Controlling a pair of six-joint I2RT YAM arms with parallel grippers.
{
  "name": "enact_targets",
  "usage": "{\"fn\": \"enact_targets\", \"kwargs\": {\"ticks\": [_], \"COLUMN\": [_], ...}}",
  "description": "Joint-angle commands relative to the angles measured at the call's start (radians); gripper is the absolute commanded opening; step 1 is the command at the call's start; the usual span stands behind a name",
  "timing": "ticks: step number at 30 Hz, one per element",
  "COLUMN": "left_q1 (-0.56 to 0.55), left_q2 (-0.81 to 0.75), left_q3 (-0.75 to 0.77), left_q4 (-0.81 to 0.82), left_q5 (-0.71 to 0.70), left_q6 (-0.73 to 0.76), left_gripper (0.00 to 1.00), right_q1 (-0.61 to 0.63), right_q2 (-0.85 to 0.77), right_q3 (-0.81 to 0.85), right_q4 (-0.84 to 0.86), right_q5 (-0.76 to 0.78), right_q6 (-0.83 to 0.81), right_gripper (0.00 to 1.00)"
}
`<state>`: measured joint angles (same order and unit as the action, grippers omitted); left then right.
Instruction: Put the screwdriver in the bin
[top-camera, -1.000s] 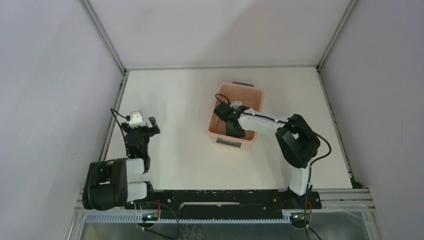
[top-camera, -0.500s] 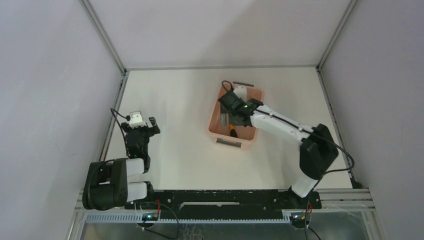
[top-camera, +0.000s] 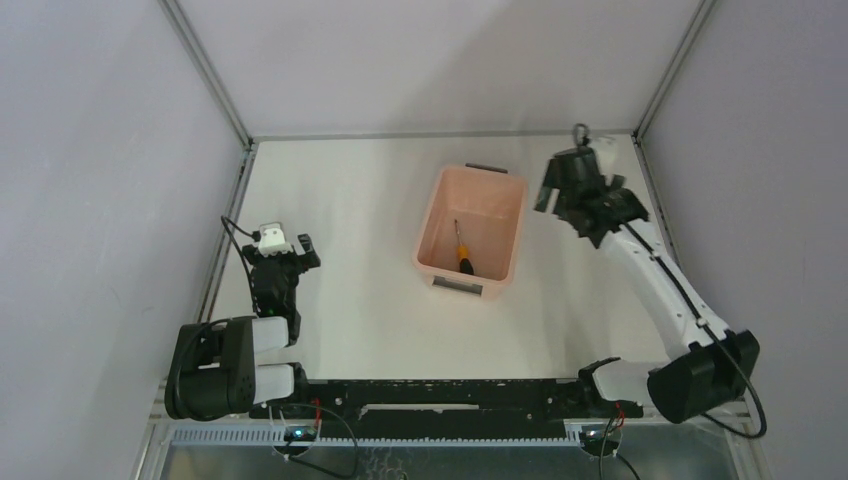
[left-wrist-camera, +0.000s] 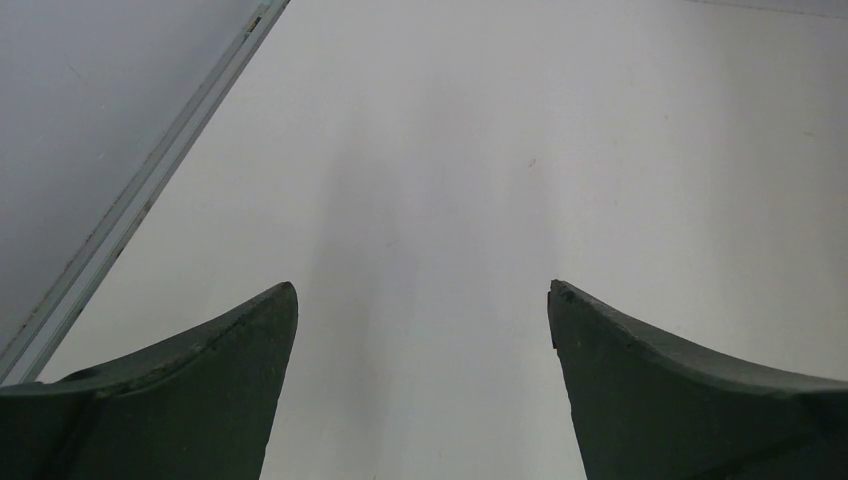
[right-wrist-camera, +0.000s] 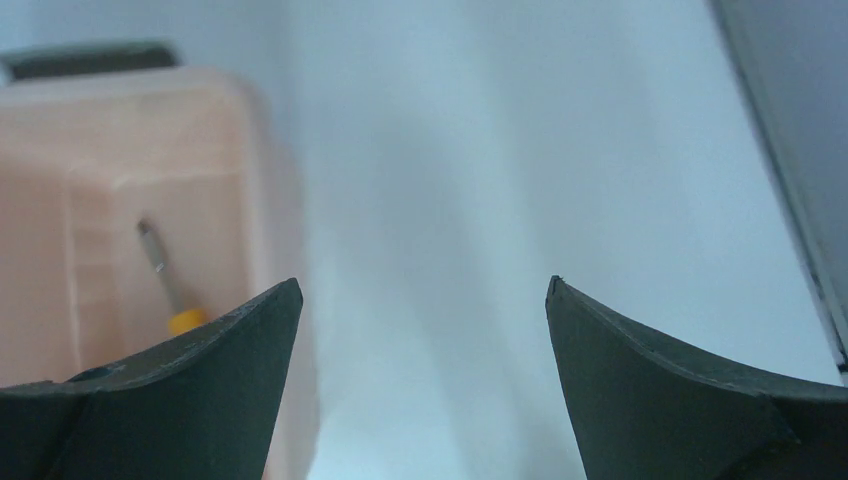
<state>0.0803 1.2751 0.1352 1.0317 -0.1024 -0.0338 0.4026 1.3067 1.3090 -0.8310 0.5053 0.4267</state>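
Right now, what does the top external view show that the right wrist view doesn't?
Only top external: the whole bin with both end handles, and the left gripper parked well away from it. Only right wrist: the right gripper close up, jaws wide with nothing between. Both: the screwdriver lying inside the bin.

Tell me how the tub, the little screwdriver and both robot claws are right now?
Pale pink rectangular plastic bin: upright on the white table, one tool inside.
Small screwdriver, orange-yellow and black handle: lying flat on the bin's floor, untouched.
Left gripper: open, empty, above the table.
Right gripper: open, empty, right of the bin.
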Motion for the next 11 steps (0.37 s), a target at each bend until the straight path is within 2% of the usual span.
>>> {"fn": "enact_targets", "kwargs": {"ticks": [1, 6, 11], "left_q1": [-0.006, -0.006, -0.006], "left_q2": [-0.019, -0.019, -0.019], "left_q3": [0.049, 0.049, 0.049], "left_q4": [0.041, 0.041, 0.041], "left_q5": [-0.007, -0.008, -0.008], "left_q6": [0.017, 0.017, 0.017], "left_gripper": [1.0, 1.0, 1.0], "right_q1": [-0.179, -0.327, -0.353], "right_q2": [-0.112, -0.154, -0.173], "right_q3": [-0.046, -0.079, -0.085], "right_q4": [-0.006, -0.008, 0.01], "right_q5": [-0.101, -0.139, -0.17], "right_q6": [-0.076, -0.09, -0.087], "right_gripper": [1.0, 1.0, 1.0]}}
